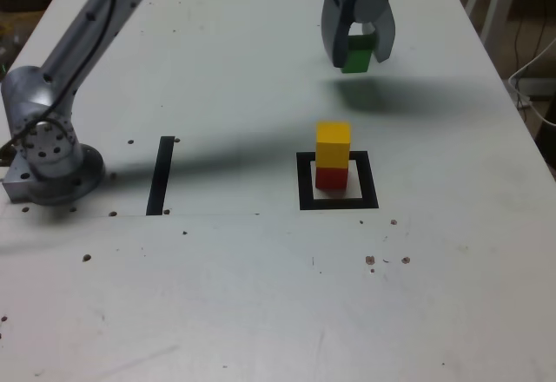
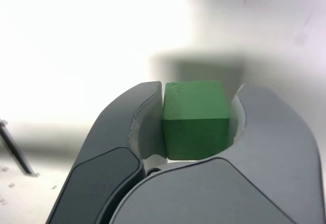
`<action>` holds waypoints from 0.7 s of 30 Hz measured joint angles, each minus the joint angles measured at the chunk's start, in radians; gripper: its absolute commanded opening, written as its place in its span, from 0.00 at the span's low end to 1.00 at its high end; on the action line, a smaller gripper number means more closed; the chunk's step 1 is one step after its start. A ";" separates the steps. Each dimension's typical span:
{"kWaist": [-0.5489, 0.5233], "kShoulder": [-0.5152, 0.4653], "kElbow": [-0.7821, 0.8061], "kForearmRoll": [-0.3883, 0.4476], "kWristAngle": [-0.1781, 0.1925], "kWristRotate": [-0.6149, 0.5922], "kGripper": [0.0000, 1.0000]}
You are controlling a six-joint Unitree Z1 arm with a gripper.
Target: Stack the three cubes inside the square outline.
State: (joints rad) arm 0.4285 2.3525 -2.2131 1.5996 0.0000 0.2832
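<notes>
My gripper hangs above the far part of the table, shut on the green cube. The wrist view shows the green cube pinched between both grey fingers. It is lifted off the table, and its shadow lies on the surface below. Nearer the camera, the yellow cube stands on the red cube inside the square outline of black tape. That two-cube stack is well apart from the gripper, nearer the camera than it.
The arm's grey base sits at the exterior view's left, its link reaching across the far side. A straight black tape strip lies between base and outline. The white table has small screw holes; cables hang off its right edge.
</notes>
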 measured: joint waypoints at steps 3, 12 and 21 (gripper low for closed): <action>-0.051 -0.072 0.076 -0.004 0.000 -0.018 0.28; -0.197 -0.278 0.233 -0.011 -0.038 -0.059 0.28; -0.304 -0.359 0.337 -0.022 -0.074 -0.095 0.28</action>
State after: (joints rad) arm 0.1242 1.9939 -1.8758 1.5772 -0.0739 0.1887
